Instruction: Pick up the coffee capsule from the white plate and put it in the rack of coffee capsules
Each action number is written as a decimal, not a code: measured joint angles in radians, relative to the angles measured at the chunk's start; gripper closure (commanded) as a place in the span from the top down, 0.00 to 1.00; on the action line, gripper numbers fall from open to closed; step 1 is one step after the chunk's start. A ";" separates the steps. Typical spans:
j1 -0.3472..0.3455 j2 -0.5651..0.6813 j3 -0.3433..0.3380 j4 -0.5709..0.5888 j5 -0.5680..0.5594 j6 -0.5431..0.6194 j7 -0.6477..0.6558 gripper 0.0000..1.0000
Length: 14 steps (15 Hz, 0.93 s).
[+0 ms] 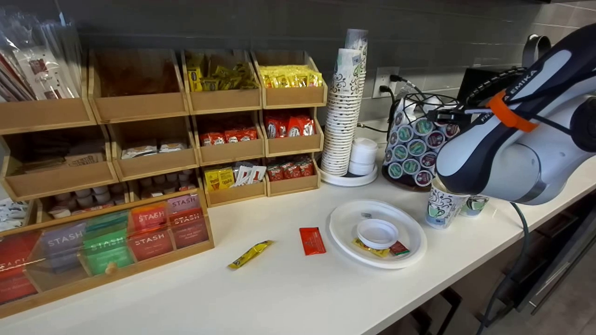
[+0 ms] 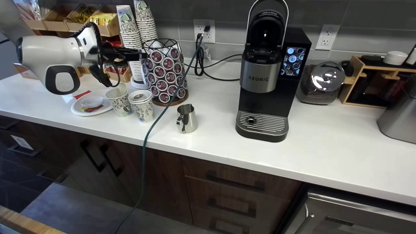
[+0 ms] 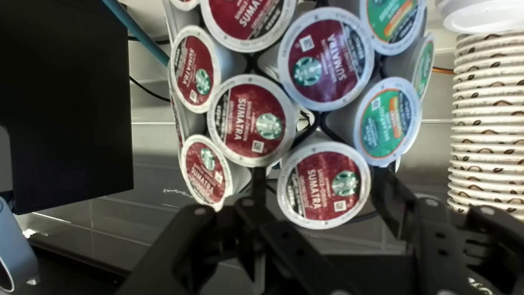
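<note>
The rack of coffee capsules (image 2: 177, 101) is a dark wire carousel full of round pods, in both exterior views (image 1: 401, 182). My gripper (image 2: 140, 54) is at its upper part. In the wrist view the gripper (image 3: 321, 176) is open, its fingers on either side of a red-lidded coffee capsule (image 3: 325, 186) in the rack's end row. A small gap shows beside the left finger; the right finger is very close to the capsule's rim. The white plate (image 1: 342, 232) holds a small white bowl and condiment packets, also in an exterior view (image 2: 77, 109). No capsule shows on it.
Paper cups (image 1: 442, 204) stand between plate and rack. Tall cup stacks (image 1: 342, 111) stand beside the rack. A metal pitcher (image 2: 188, 118), a coffee machine (image 2: 263, 81) and a hanging green cable (image 2: 144, 143) are nearby. Packets (image 1: 312, 240) lie on the counter by wooden shelves (image 1: 223, 100).
</note>
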 measured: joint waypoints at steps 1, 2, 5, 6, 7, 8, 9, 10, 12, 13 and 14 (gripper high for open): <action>0.000 0.004 0.000 0.003 0.000 0.000 -0.002 1.00; 0.000 0.008 0.000 0.006 0.000 0.000 -0.003 1.00; 0.000 0.014 -0.003 0.013 0.000 0.000 -0.006 1.00; 0.000 0.014 -0.004 0.015 0.000 0.000 -0.006 1.00; -0.001 0.013 -0.006 0.017 0.000 0.000 -0.007 1.00; -0.001 0.007 -0.006 0.016 0.000 0.002 -0.006 0.99; -0.001 -0.003 -0.006 0.014 -0.001 0.004 -0.006 1.00; -0.001 -0.018 -0.006 0.007 -0.004 0.007 -0.006 1.00; -0.001 -0.069 -0.005 -0.025 -0.014 0.009 -0.004 1.00; -0.002 -0.102 -0.002 -0.052 -0.029 0.009 -0.004 1.00; -0.002 -0.139 0.002 -0.087 -0.049 0.000 -0.004 1.00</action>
